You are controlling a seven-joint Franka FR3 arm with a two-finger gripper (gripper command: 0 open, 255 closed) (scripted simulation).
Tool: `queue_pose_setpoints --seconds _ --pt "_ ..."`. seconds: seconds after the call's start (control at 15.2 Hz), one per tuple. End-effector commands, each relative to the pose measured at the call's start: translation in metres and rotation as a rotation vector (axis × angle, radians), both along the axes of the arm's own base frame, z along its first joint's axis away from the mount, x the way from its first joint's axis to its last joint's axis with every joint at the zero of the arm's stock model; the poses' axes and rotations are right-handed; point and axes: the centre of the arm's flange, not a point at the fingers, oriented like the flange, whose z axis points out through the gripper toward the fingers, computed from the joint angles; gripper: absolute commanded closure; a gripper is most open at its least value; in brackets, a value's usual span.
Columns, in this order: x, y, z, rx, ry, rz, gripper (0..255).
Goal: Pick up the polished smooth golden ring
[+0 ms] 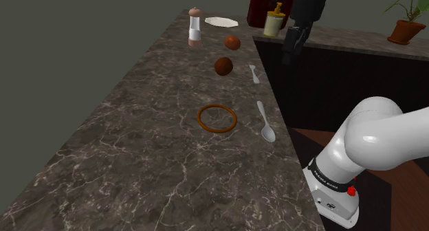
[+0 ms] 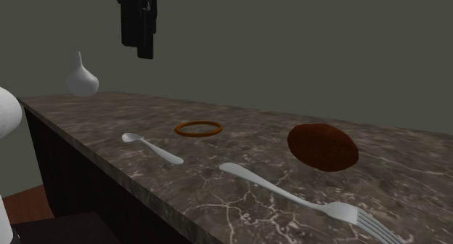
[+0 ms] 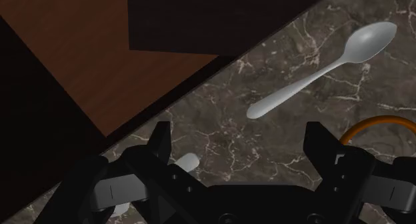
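One golden-brown ring (image 1: pixel 217 118) is lying flat on the dark marbled worktop (image 1: pixel 137 154) at the centre of the shoulder view, with a pale spoon (image 1: pixel 265 121) resting near it toward the right. The black jaws are hanging released, gripping nothing, at that view's upper right, high over the worktop's edge and well apart from the ring. Risks pending: the thin ring is hugging the surface, so closing jaws may be skating over its rim; an off-centre descent may be knocking the spoon.

Golden-brown ring (image 1: pixel 217 118) (flat) on countertop (image 1: pixel 137 147)
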Motion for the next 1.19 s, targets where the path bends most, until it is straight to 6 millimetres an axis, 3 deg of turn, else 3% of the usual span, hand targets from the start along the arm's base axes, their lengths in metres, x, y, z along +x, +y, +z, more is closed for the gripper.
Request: queue_pose_setpoints --seconds 0.0,0.53,1.12 --pt "0.000 0.000 0.000 0.000 0.000 0.000 0" --pt "0.020 0.090 -0.042 0.013 -0.028 -0.124 0" --pt "0.058 0.189 -0.087 0.028 -0.060 -0.264 0"
